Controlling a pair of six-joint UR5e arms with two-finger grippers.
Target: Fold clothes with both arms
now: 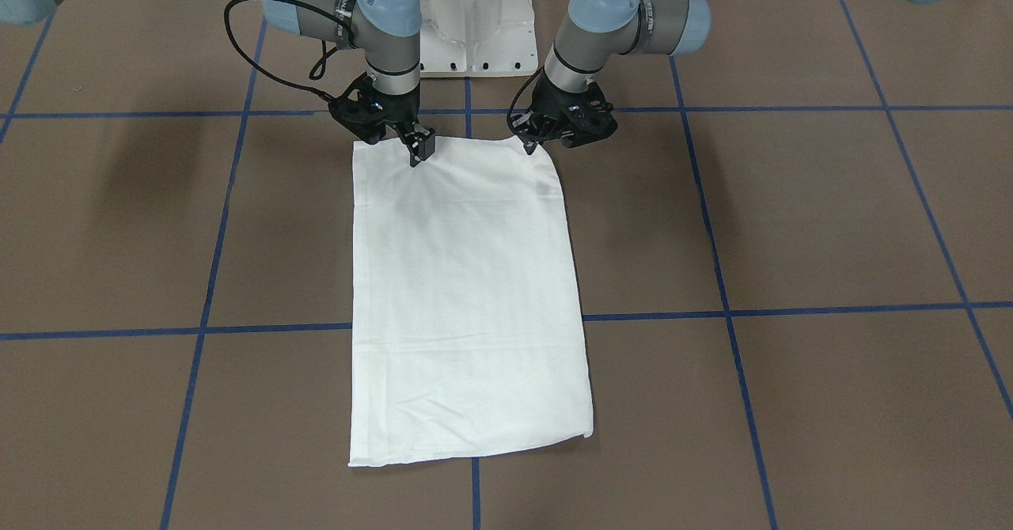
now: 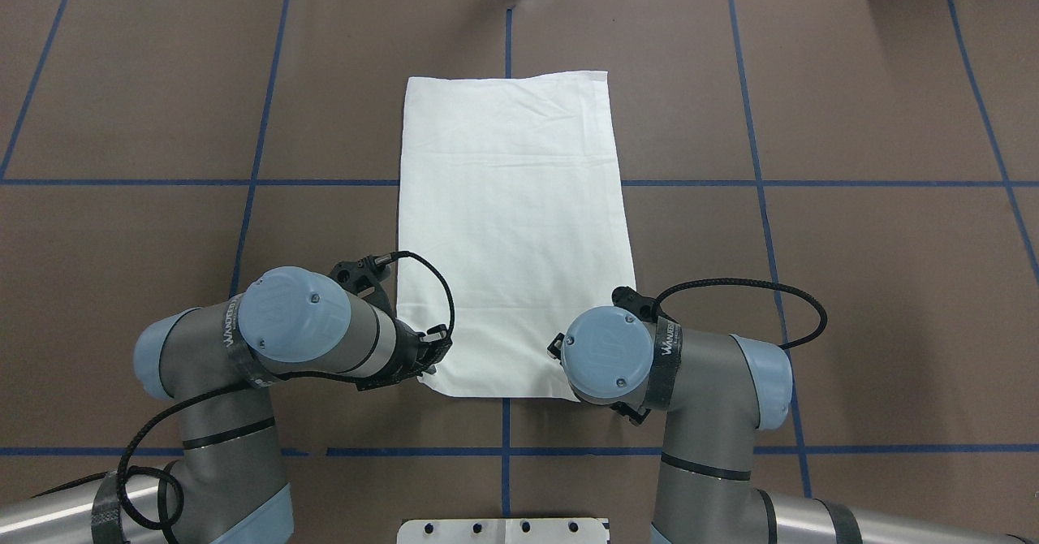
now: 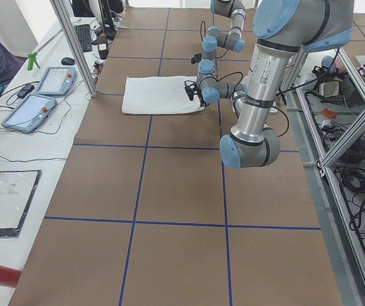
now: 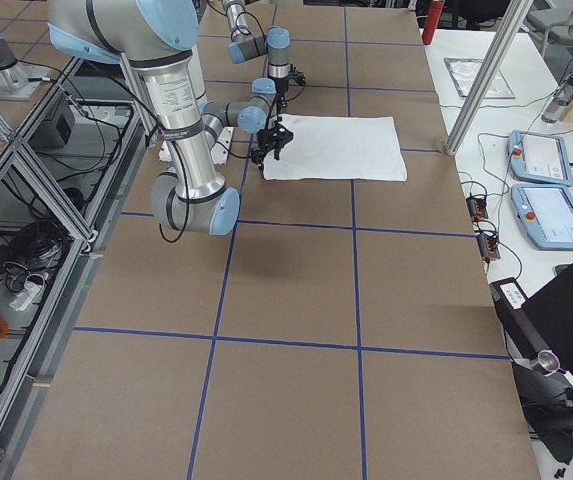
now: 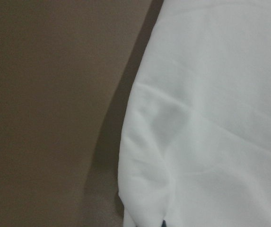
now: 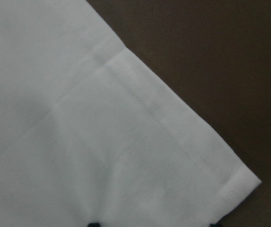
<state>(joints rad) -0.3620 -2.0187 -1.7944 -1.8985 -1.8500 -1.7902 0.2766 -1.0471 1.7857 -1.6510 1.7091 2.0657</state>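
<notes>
White shirt (image 2: pixel 511 227): both corners toward the counter's robot-side edge lie covered overhead by the left arm (image 2: pixel 300 333) and right arm (image 2: pixel 617 357); left gripper (image 1: pixel 532 144) jaws nearly closed and right gripper (image 1: pixel 418 150) jaws wide open, cropped to dark tips in wrist views.

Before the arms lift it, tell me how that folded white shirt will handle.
Likely floppy: the shirt lies flat with soft creases, so lifted by two corners it should sag between them. Probably light, being thin cloth. The folded layers at the hemmed corner may slide apart if pushed.
</notes>
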